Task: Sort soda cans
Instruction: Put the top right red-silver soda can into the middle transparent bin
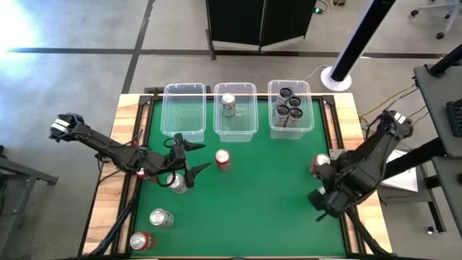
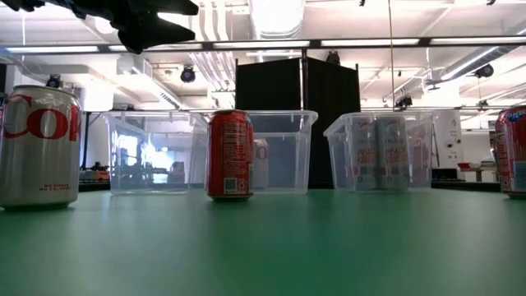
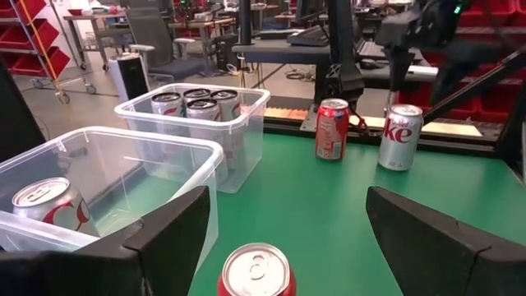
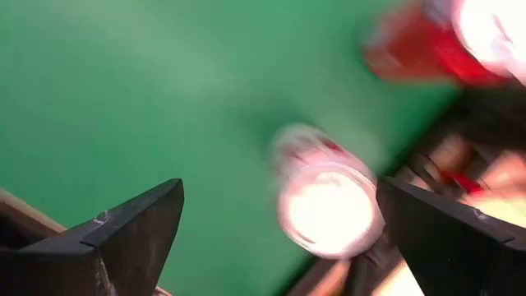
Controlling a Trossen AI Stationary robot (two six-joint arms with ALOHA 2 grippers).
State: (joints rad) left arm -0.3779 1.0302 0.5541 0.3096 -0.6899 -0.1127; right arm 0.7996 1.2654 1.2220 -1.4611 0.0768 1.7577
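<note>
Hovering left of red can [image 1: 223, 159]: left gripper [image 1: 189, 158], jaws apart; idling far right: right gripper [image 1: 323, 204] (jaws also apart).

Bright overhead ceiling lights [image 2: 353, 41], right wrist view motion-blurred, floor glare upper left

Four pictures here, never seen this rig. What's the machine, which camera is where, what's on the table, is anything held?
Two dark robot arms work at a green table. One camera looks straight down, one sits at table height, and one rides on each wrist. At the far edge stand three clear bins: one empty, one with a single can, one with several silver cans. Loose soda cans stand on the mat. The left gripper is open near the middle red can; the right gripper is open by the right edge. Neither holds anything.
</note>
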